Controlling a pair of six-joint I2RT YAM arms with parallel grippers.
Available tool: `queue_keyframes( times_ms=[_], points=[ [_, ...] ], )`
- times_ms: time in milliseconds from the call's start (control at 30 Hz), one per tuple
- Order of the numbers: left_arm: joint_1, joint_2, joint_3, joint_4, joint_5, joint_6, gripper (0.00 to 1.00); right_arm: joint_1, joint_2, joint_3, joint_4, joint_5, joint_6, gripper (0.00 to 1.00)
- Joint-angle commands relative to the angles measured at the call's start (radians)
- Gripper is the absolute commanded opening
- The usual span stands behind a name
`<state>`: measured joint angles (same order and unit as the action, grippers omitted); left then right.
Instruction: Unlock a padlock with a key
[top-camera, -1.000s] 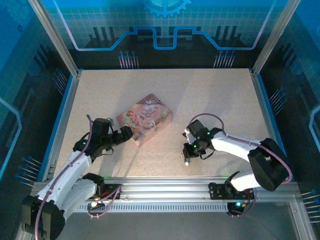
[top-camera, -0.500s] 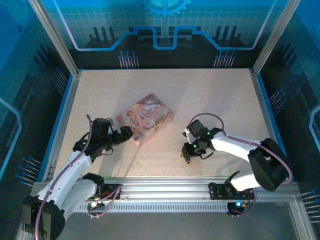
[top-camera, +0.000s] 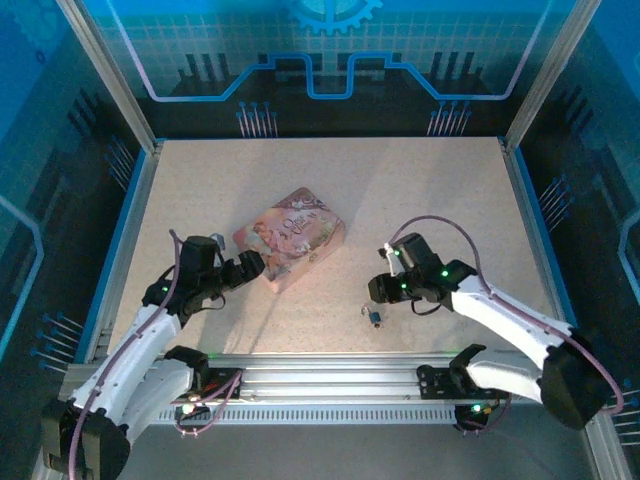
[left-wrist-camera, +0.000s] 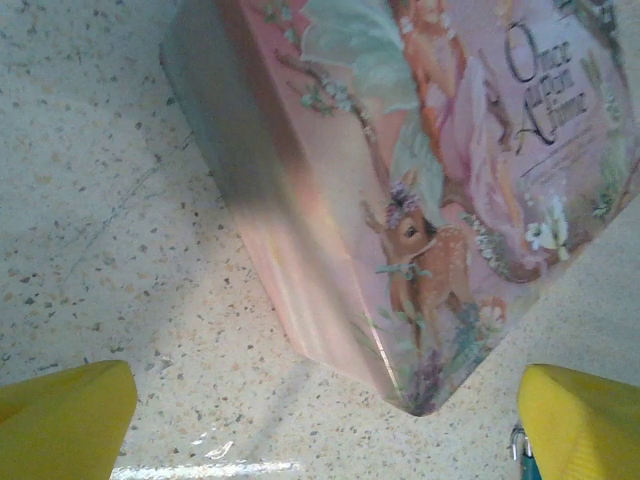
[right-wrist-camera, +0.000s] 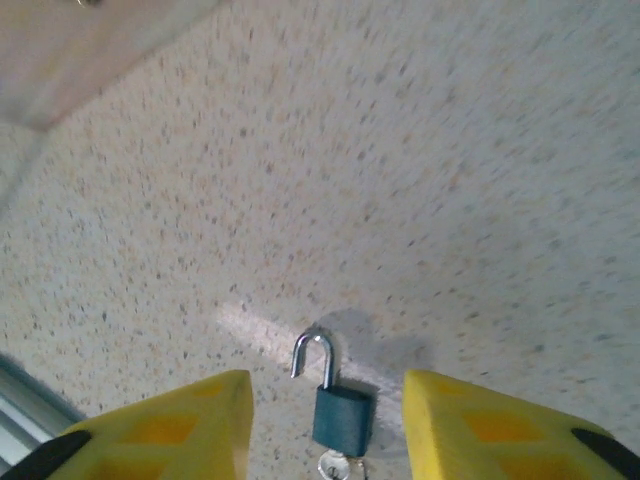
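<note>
The padlock (right-wrist-camera: 343, 418) lies flat on the table, a small dark bluish body with its silvery shackle (right-wrist-camera: 313, 355) swung open. The key (right-wrist-camera: 335, 466) sticks out of its bottom end. My right gripper (right-wrist-camera: 322, 420) is open, its yellow fingers (right-wrist-camera: 170, 430) standing apart on either side of the lock without touching it. From above, the padlock (top-camera: 374, 318) rests just in front of the right gripper (top-camera: 380, 295). My left gripper (left-wrist-camera: 320, 430) is wide open around the near corner of the pink box (left-wrist-camera: 400, 150), nothing clamped.
The pink illustrated box (top-camera: 290, 235) lies left of centre on the speckled table (top-camera: 430, 200). The aluminium rail (top-camera: 330, 370) runs along the near edge, close in front of the padlock. Blue walls close in the table's sides.
The right gripper has opened and let go of the padlock, then moved up. The padlock now lies on the table. The left arm has barely moved.
</note>
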<state>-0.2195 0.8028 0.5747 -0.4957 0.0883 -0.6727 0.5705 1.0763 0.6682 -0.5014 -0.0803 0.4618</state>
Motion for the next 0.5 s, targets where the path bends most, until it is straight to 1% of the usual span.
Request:
queue_keyframes(
  times_ms=[0,233,400,467],
  points=[
    [0.014,-0.041,0.069,-0.050,-0.056,0.042,0.99,-0.041,-0.087,0.020,-0.009,0.037,-0.034,0.50],
    [0.023,-0.085,0.135,-0.073,-0.161,0.086,0.99,-0.136,-0.281,-0.008,0.065,0.053,-0.069,0.66],
    [0.026,-0.104,0.147,-0.056,-0.287,0.120,0.99,-0.232,-0.363,-0.039,0.112,0.066,-0.089,0.78],
    [0.028,-0.112,0.145,-0.034,-0.327,0.160,0.99,-0.277,-0.385,-0.056,0.136,0.068,-0.094,0.84]
  ],
)
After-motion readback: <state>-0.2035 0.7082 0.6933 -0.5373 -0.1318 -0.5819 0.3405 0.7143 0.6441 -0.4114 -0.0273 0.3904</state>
